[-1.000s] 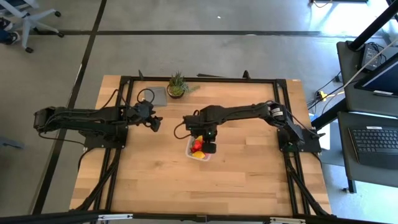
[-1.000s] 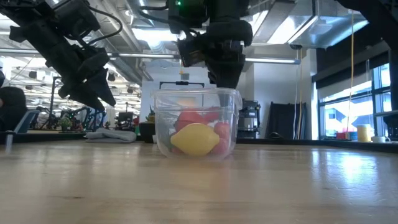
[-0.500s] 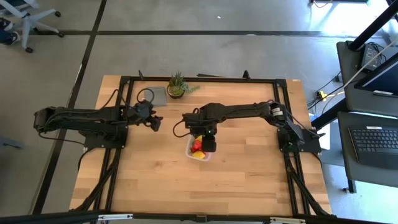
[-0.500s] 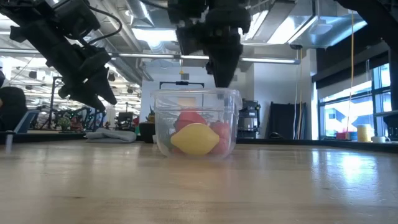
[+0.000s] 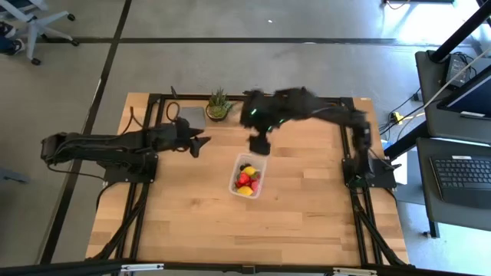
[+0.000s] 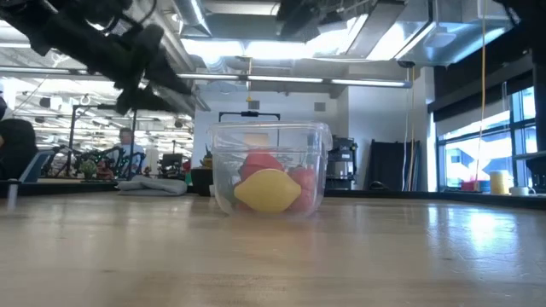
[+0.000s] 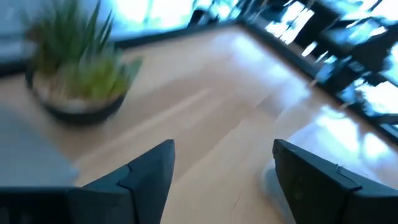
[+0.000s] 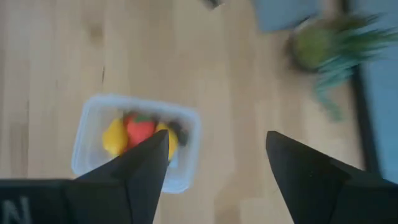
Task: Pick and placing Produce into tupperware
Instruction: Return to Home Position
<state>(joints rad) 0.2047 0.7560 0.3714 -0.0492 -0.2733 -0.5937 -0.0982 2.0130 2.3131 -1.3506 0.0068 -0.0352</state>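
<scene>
The tupperware [image 5: 248,178] stands on the table's middle, a clear lidless tub, also seen in the low view [image 6: 271,170] and the right wrist view [image 8: 134,143]. Produce lies inside it: a yellow lemon piece [image 6: 267,189], red strawberry pieces [image 5: 244,181] and a dark berry [image 5: 246,167]. My right gripper [image 5: 259,143] hangs open high above the table, just beyond the tub's far end, fingers apart [image 8: 217,146] with nothing between them. My left gripper [image 5: 202,142] is open left of the tub, in the air, and holds nothing [image 7: 224,168].
A small green potted plant [image 5: 219,105] stands at the far edge, with a flat grey square piece [image 5: 192,116] lying to its left. Black frame rails [image 5: 146,176] run along the table's sides. Bare wood lies near and right of the tub.
My right gripper has risen from just above the tub and gone toward the far edge, and now hangs high and clear of it. The produce stays in the tub, which has not moved. My left gripper has shifted a little toward the right and tipped nearer to level.
</scene>
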